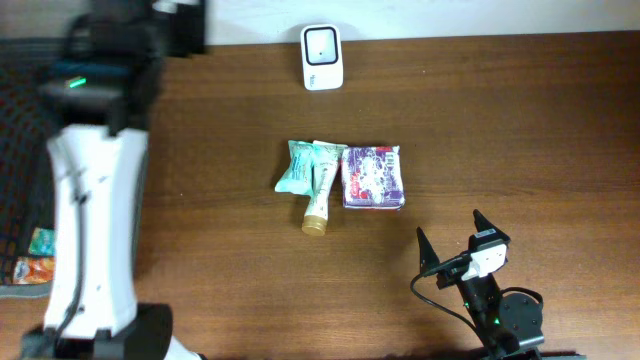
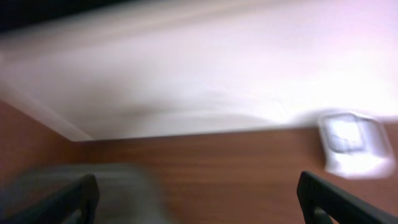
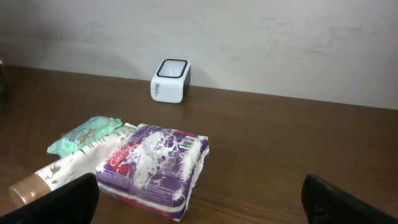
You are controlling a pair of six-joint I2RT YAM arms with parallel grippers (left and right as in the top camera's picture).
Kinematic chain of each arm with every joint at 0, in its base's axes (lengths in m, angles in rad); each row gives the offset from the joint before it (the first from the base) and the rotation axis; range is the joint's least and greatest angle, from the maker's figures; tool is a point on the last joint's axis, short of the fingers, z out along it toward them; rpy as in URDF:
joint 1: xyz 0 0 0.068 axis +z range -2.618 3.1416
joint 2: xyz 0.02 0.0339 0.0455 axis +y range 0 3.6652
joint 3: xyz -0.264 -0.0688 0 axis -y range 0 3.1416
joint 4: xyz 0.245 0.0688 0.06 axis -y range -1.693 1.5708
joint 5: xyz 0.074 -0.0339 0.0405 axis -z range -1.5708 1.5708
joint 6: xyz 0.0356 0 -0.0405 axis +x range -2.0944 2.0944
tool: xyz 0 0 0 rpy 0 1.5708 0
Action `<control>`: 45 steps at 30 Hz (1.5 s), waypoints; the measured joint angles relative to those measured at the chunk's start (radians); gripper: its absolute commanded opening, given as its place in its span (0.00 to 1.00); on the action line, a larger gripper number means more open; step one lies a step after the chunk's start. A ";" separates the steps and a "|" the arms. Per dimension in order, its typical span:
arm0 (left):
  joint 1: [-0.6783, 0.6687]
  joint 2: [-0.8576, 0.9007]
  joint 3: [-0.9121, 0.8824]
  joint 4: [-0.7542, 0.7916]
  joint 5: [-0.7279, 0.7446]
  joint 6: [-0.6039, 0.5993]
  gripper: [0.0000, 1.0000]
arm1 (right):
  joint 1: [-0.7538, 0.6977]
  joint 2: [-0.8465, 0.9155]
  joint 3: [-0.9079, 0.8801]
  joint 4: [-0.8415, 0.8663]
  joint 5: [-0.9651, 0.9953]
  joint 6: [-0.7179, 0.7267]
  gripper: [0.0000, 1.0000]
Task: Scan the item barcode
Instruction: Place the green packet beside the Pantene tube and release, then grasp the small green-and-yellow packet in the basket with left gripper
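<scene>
the white box-shaped barcode scanner (image 1: 322, 57) stood at the upper middle of the overhead frame, near the far edge of the brown wooden table (image 1: 520, 120). at the centre of that frame three items lay flat on the table, side by side and touching: a mint-green plastic packet (image 1: 298, 167) on the left, a pale printed tube with a tan cap (image 1: 320, 195) in the middle with its cap toward the bottom of the frame, and a purple and white wrapped packet (image 1: 372, 177) on the right

the right gripper (image 1: 448, 228) hung at the lower right of the overhead frame, below and to the right of the purple packet and apart from it, with its jaws spread wide and nothing between them. its wrist view showed the purple packet at lower centre-left and the scanner at the upper left by the white wall (image 3: 280, 37)

the left gripper (image 2: 198, 180) appeared in its own blurred wrist view – jaws spread wide and empty, the scanner smeared at the right edge. the white left arm (image 1: 95, 200) ran down the left side of the overhead frame
</scene>
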 measured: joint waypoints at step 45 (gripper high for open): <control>0.698 0.461 -0.451 -0.376 -0.219 -0.876 0.00 | 0.000 0.000 0.000 0.000 0.000 0.000 0.99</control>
